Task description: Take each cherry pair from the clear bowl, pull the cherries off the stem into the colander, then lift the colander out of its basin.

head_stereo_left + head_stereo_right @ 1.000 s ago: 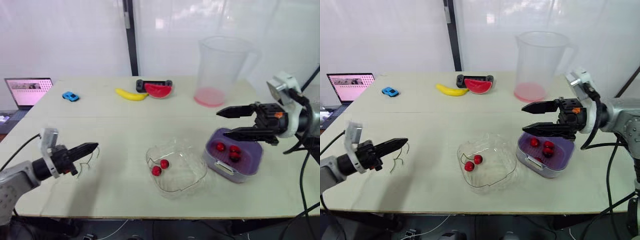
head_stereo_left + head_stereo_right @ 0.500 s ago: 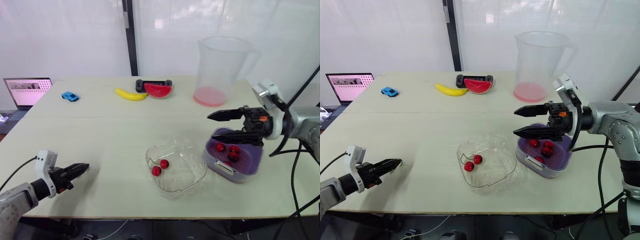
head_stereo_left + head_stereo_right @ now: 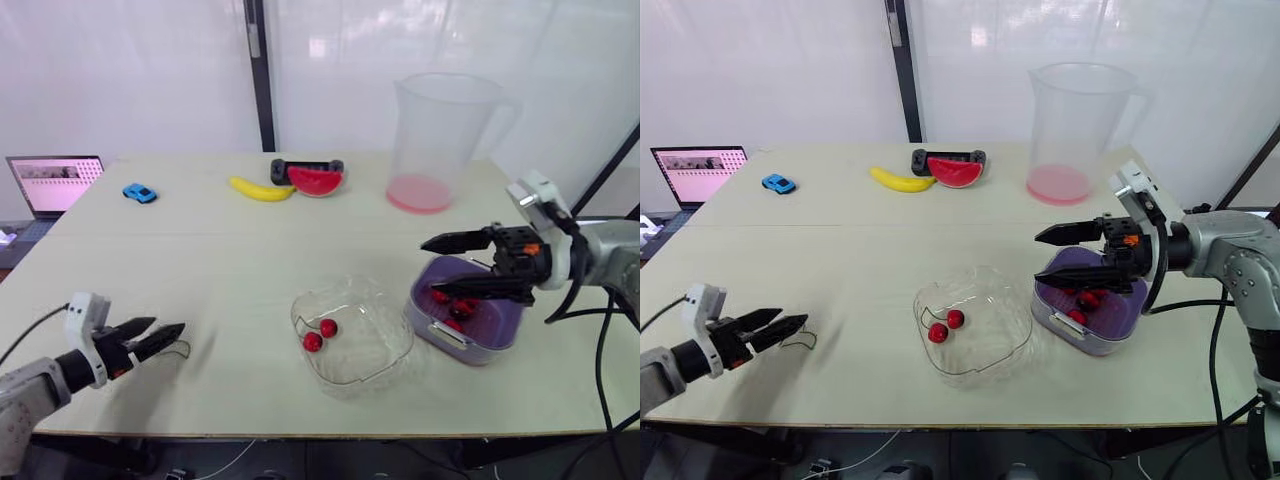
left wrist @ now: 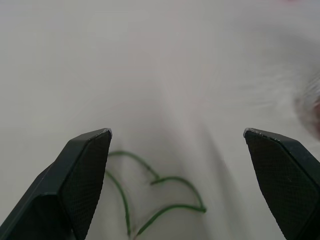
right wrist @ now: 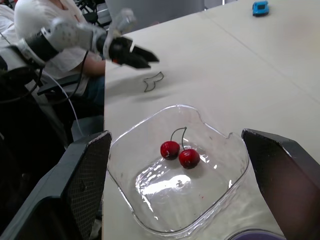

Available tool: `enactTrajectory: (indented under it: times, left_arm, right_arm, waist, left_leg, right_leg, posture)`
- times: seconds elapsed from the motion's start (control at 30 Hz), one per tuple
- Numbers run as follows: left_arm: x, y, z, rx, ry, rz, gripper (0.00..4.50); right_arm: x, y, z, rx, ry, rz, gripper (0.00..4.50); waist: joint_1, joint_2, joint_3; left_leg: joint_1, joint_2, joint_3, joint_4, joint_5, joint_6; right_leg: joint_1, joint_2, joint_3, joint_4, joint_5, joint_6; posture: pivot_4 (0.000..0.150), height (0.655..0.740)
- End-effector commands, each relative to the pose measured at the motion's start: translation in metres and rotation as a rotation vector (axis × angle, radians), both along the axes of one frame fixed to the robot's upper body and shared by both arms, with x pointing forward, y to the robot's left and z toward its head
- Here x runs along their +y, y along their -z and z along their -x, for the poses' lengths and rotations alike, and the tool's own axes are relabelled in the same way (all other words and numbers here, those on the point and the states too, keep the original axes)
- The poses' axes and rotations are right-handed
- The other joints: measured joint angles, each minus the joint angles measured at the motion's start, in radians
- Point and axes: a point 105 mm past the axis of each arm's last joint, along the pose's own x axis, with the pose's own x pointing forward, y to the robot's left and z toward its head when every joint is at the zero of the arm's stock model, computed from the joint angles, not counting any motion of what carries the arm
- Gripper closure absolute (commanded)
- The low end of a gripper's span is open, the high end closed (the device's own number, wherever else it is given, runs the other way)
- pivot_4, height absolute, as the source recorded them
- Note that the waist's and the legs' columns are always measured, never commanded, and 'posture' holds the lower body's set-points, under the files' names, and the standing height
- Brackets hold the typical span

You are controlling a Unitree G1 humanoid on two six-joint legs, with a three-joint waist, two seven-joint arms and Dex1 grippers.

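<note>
One cherry pair, two fruits on a joined stem, lies in the clear bowl. Just right of the bowl, the colander holds about three loose cherries, partly hidden by the right gripper, spread wide above it. Well left of the bowl, the left gripper gapes over bare stems. A reaching finger could shove the light bowl or squash a cherry.

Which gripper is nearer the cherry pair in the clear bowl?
Right. The right gripper hangs open over the colander, right beside the clear bowl with the cherry pair. The left gripper is open far off at the table edge, by a bare stem.
</note>
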Motion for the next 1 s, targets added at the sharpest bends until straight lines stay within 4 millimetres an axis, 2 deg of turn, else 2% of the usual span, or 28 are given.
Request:
enactTrajectory:
  times: [0.03, 0.2, 0.37, 0.53, 0.6, 0.67, 0.77, 0.8, 0.9, 1.0]
  left_arm:
    - [-0.037, -0.063, 0.005, -0.173, 0.23, -0.021, 0.05]
    - [-0.091, -0.098, 0.018, -0.267, 0.56, -0.091, 0.05]
    - [-0.113, -0.119, 0.026, -0.311, 0.704, -0.091, 0.05]
    - [-0.113, -0.124, 0.021, -0.34, 0.724, -0.134, 0.05]
    - [-0.108, -0.118, 0.014, -0.341, 0.693, -0.178, 0.05]
    - [-0.101, -0.103, 0.006, -0.324, 0.662, -0.28, 0.05]
    - [-0.099, -0.098, 0.004, -0.321, 0.653, -0.282, 0.05]
    - [-0.098, -0.095, 0.004, -0.32, 0.653, -0.288, 0.05]
    - [-0.098, -0.089, 0.005, -0.313, 0.652, -0.303, 0.05]
    - [-0.099, -0.082, 0.007, -0.285, 0.647, -0.318, 0.05]
  right_arm:
    - [0.001, -0.005, 0.007, -0.038, 0.012, 0.038, 0.0]
    - [0.011, 0.002, 0.012, -0.045, 0.041, 0.073, 0.0]
    - [0.017, 0.006, 0.019, -0.084, 0.067, 0.146, 0.0]
    - [0.037, 0.011, 0.017, -0.232, 0.073, 0.299, 0.0]
    - [0.045, 0.017, 0.008, -0.248, 0.082, 0.349, 0.0]
    - [0.056, 0.028, -0.011, -0.226, 0.162, 0.399, 0.0]
    - [0.07, 0.051, -0.004, -0.109, 0.081, 0.52, 0.0]
    - [0.079, 0.054, -0.004, -0.114, 0.042, 0.537, 0.0]
    - [0.098, 0.056, -0.024, -0.194, 0.054, 0.566, 0.0]
    - [0.113, 0.068, -0.014, -0.202, -0.09, 0.592, 0.0]
  waist:
    - [0.0, 0.0, 0.0]
    - [-0.006, 0.0, 0.0]
    - [-0.01, 0.0, 0.0]
    - [-0.01, 0.001, 0.0]
    - [-0.011, 0.001, 0.0]
    - [-0.013, 0.0, 0.0]
    - [-0.012, 0.0, 0.0]
    - [-0.009, 0.0, 0.0]
    - [-0.012, 0.0, 0.0]
    - [-0.008, 0.0, 0.0]
  left_leg:
    - [0.0, -0.001, 0.0, 0.0, 0.0, 0.0]
    - [0.0, -0.002, 0.002, 0.0, 0.0, 0.0]
    - [0.0, -0.002, 0.002, -0.001, 0.0, 0.0]
    - [0.0, -0.002, 0.002, 0.0, 0.0, 0.0]
    - [0.001, -0.002, 0.002, 0.0, 0.0, 0.0]
    - [0.001, -0.002, 0.002, 0.0, 0.0, 0.0]
    - [0.0, -0.002, 0.002, -0.001, 0.0, 0.0]
    - [-0.002, -0.001, 0.001, -0.001, 0.0, 0.0]
    - [-0.006, -0.002, 0.001, 0.001, 0.0, 0.0]
    - [-0.006, -0.002, 0.001, 0.001, 0.0, 0.0]
  right_leg:
    - [0.0, -0.001, 0.0, 0.0, 0.0, 0.0]
    - [0.0, -0.002, 0.0, -0.001, 0.0, 0.0]
    - [-0.001, 0.002, 0.001, 0.0, 0.0, 0.0]
    - [-0.001, 0.002, 0.001, 0.0, 0.0, 0.0]
    - [0.0, 0.002, 0.001, 0.0, 0.0, 0.0]
    - [-0.001, 0.003, 0.001, 0.0, 0.0, 0.0]
    - [-0.002, 0.003, 0.002, 0.001, 0.0, 0.0]
    - [-0.003, 0.003, 0.002, 0.001, 0.0, 0.0]
    - [-0.006, 0.002, 0.001, 0.0, 0.0, 0.0]
    - [-0.007, 0.002, 0.001, 0.001, 0.0, 0.0]
  posture:
    - [0.15, 0.74]
    - [0.15, 0.74]
    - [0.15, 0.74]
    - [0.15, 0.74]
    - [0.15, 0.74]
    - [0.15, 0.74]
    - [0.15, 0.74]
    - [0.15, 0.74]
    - [0.15, 0.74]
    - [0.15, 0.74]
